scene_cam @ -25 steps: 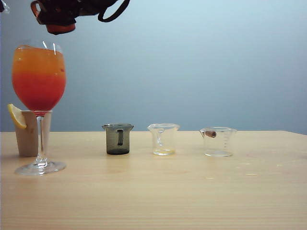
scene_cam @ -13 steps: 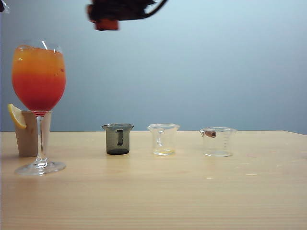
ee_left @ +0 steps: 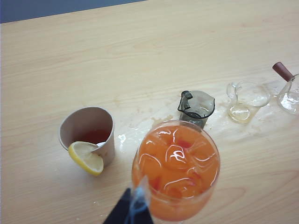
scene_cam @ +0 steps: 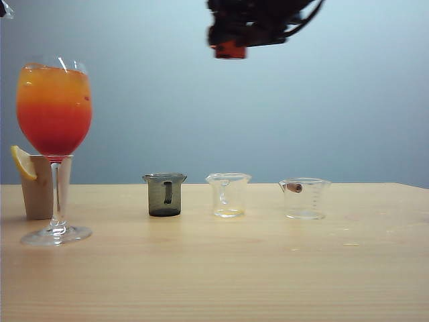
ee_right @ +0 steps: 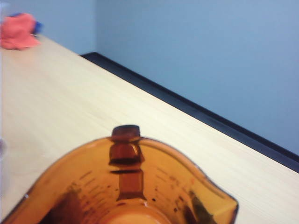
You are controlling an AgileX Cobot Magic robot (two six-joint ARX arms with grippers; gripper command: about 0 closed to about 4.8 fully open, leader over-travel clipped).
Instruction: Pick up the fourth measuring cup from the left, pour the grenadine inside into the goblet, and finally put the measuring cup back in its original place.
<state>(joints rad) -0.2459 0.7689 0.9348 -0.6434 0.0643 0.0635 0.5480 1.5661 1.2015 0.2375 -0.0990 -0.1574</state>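
Right gripper (scene_cam: pixel 231 41) high above the wooden table (scene_cam: pixel 214 268), clamped on the amber-brown see-through measuring cup (ee_right: pixel 126 191), tall clear stemmed goblet (scene_cam: pixel 55 144) of orange-over-red drink (scene_cam: pixel 53 127) well down-left of it; left gripper shut and empty

Four measuring cups: one amber (ee_right: pixel 126 186), one grey (scene_cam: pixel 164 194), two clear (scene_cam: pixel 228 194) (scene_cam: pixel 305 198); one goblet (scene_cam: pixel 53 134); one lemon holder (scene_cam: pixel 39 184).
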